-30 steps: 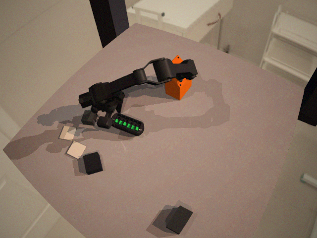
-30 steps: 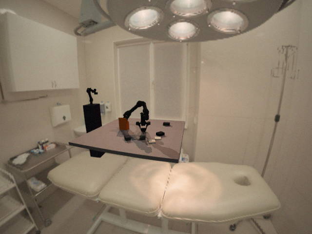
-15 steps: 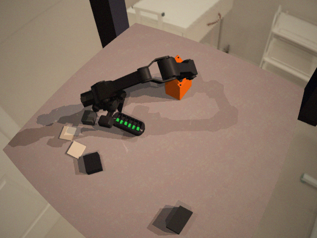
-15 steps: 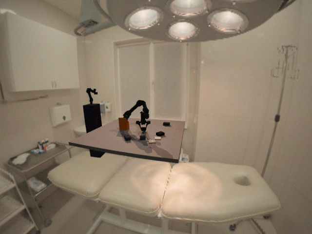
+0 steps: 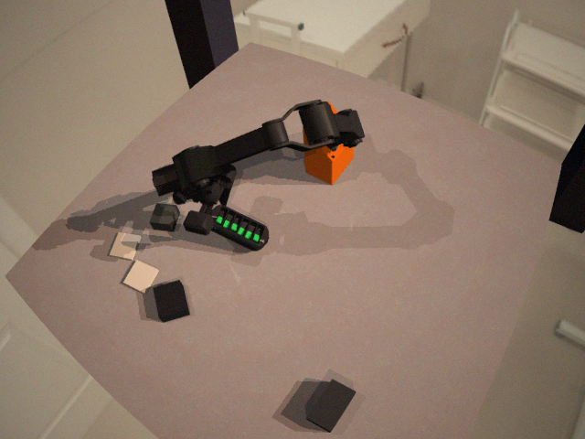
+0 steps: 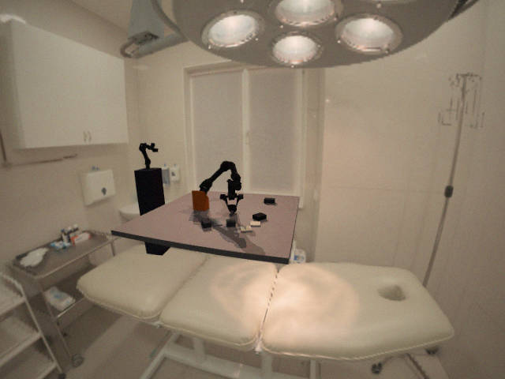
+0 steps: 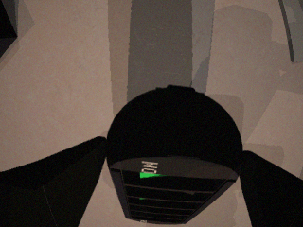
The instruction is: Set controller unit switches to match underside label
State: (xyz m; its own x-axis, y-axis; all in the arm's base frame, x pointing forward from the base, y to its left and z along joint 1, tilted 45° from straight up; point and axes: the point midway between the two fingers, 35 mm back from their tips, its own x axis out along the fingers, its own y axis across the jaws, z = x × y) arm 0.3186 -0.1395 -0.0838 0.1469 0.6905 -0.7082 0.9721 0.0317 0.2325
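Observation:
The dark grey controller unit (image 5: 236,232) (image 6: 232,209) (image 7: 174,125) is between my gripper's fingers, which touch its two sides in the wrist view. It looks raised off the bench (image 5: 401,293) and tilted, its rounded end facing the wrist camera. In the top view its top faces the camera, with six rockers showing green along one side. The wrist view shows an ON mark and a green edge at the left, strongly foreshortened; which ends are pressed is unclear. The underside label is hidden. My gripper (image 5: 213,211) (image 6: 232,204) (image 7: 176,153) is shut on the unit.
A dark block (image 5: 164,217) stands close beside the gripper. Two pale flat tiles (image 5: 140,275) (image 6: 245,229) and a black block (image 5: 172,301) lie nearby. Another dark block (image 5: 330,405) lies farther off. An orange block (image 5: 328,164) (image 6: 200,200) stands under the arm.

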